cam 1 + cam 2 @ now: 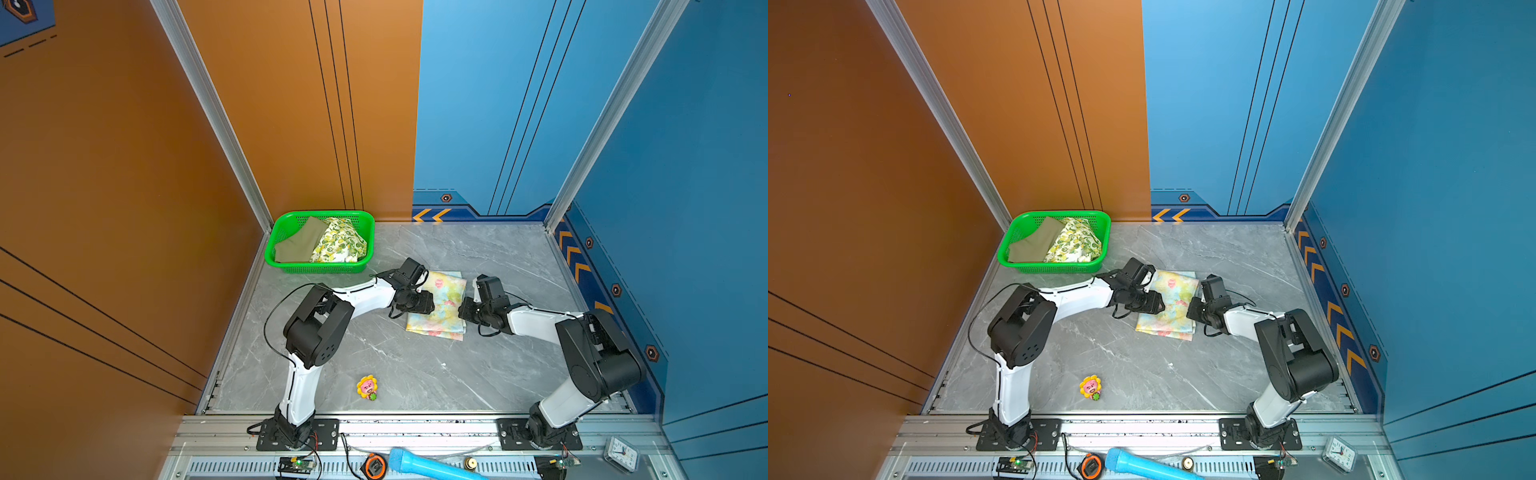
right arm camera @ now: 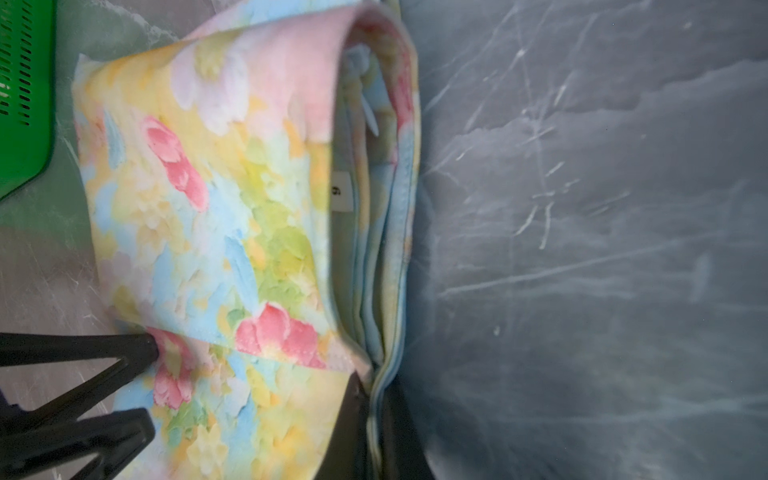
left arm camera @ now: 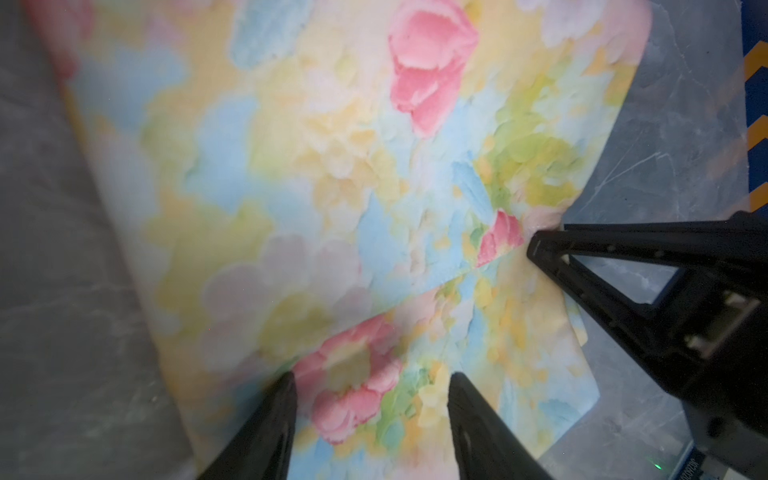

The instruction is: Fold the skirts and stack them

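The grey marbled surface (image 1: 415, 374) is seen in both top views. A green mesh basket (image 1: 316, 268) is set at its far left corner. The pastel floral skirt (image 1: 442, 305) is laid folded flat near the middle of the surface. Its long axis runs near to far, with the far end leaning slightly right and the stacked layer edges turned to the right. In the basket, the olive skirt (image 1: 297, 245) is bundled on the left and the lemon skirt (image 1: 338, 243) is crumpled on the right. The left fingers (image 3: 270, 432) are held moderately apart over the floral skirt's left side, with nothing gripped. The right fingers (image 2: 353, 432) are closed on its right edge, where the cloth is puckered. A small sunflower toy (image 1: 367, 387) is placed near the front.
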